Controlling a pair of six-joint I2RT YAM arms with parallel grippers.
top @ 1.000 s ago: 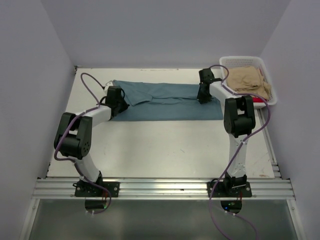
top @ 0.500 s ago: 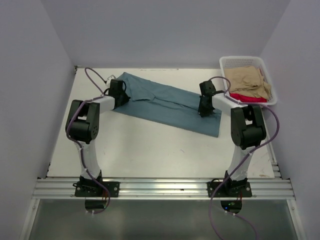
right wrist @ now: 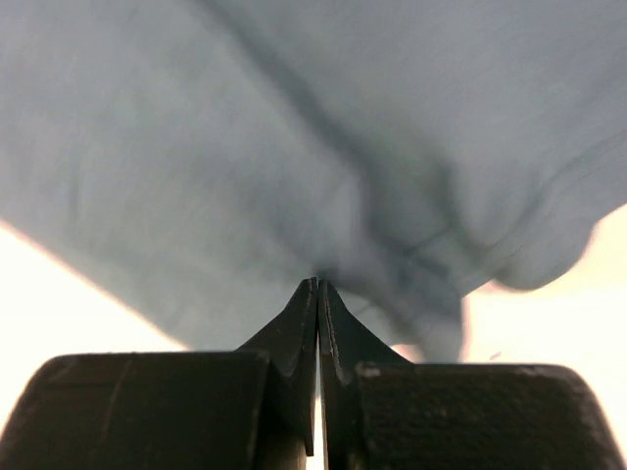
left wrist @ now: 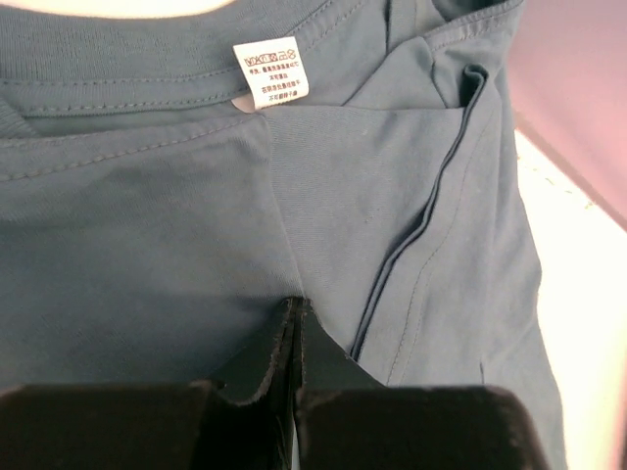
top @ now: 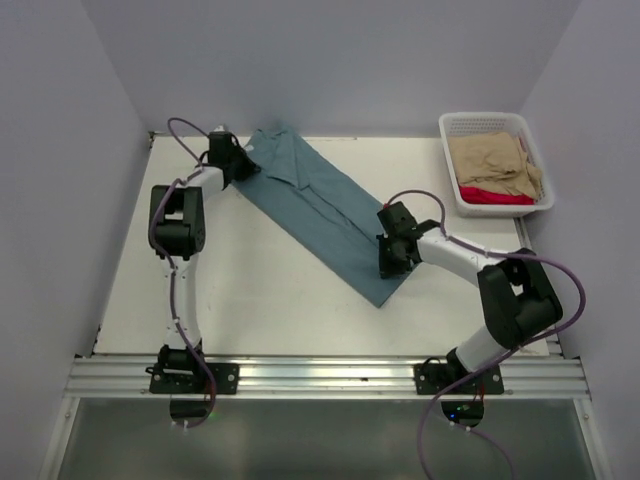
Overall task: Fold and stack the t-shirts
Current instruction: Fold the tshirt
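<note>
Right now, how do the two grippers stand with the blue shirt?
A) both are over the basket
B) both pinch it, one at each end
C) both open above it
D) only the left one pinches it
B: the left gripper is shut on the blue shirt near its collar. The right gripper is shut on the opposite end, and the shirt lies slantwise across the table.

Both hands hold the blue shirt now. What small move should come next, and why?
Probably the right hand should lift its end toward the left hand, to halve the teal t-shirt: it is a long diagonal strip, pinched shut at both ends.
</note>
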